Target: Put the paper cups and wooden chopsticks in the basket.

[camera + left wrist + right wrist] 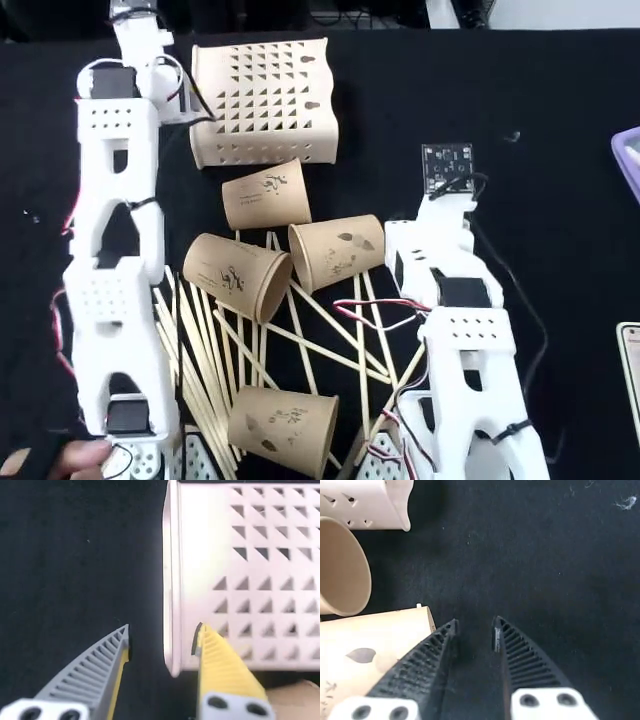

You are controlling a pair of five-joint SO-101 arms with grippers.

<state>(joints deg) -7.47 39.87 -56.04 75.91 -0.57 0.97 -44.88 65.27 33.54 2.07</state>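
Observation:
The perforated cream basket (262, 100) lies on its side at the back of the black table. In front of it lie several paper cups on their sides: one (265, 195) by the basket, two (337, 250) (237, 275) in the middle, one (283, 428) near the front. Wooden chopsticks (300, 345) are scattered under and between them. My left gripper (160, 635) is open at the basket (240, 575), whose end edge lies between its fingers. My right gripper (475, 625) is open over bare cloth, just beside a cup (365, 645).
The left arm (115, 250) stretches along the table's left side and the right arm (460, 340) stands right of the cups. A purple object (628, 160) and a white one (630, 370) sit at the right edge. Black cloth right of the basket is bare.

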